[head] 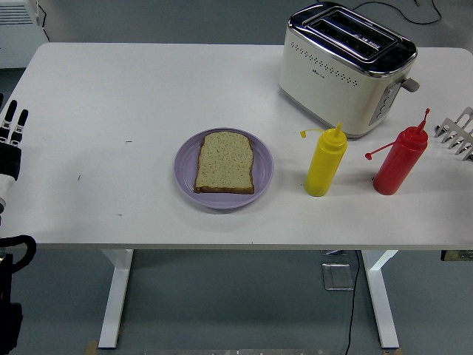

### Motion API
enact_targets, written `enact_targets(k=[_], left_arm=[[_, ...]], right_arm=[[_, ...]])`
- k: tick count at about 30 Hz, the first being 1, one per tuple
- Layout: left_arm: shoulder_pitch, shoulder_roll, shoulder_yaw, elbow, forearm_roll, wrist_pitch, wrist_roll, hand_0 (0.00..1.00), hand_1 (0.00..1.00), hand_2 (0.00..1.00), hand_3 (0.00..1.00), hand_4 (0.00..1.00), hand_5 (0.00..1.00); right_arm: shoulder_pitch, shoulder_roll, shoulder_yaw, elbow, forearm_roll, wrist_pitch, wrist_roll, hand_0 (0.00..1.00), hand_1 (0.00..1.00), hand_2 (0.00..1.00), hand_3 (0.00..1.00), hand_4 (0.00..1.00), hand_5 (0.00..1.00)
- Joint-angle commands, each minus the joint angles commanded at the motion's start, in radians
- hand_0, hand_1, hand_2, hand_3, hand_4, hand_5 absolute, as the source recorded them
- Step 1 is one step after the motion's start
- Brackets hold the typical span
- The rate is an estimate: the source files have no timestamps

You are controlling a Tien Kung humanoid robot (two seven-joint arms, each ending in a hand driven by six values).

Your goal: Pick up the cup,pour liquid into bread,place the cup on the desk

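A slice of brown bread (225, 162) lies on a purple plate (263, 174) at the middle of the white table (133, 89). A yellow squeeze bottle (325, 163) stands upright to the right of the plate, its cap off on a tether. A red squeeze bottle (400, 162) stands upright further right, also uncapped. No cup shows. My left hand (10, 139) rests at the left edge of the picture, fingers straight and holding nothing, far from the plate. My right hand is out of view.
A cream and chrome toaster (346, 68) stands at the back right, behind the bottles. A metal rack (458, 132) pokes in at the right edge. A cable (384, 9) runs behind the toaster.
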Motion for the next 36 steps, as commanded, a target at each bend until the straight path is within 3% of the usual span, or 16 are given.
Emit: enact_targets(k=[36], left_arm=[[0.003, -0.001, 0.009, 0.0, 0.001, -0.001, 0.0, 0.793, 0.752, 0.757, 0.712, 0.507, 0.992]], right_arm=[[-0.025, 0.0, 0.012, 0.002, 0.024, -0.024, 0.007, 0.786, 0.719, 0.742, 0.749, 0.512, 0.419]])
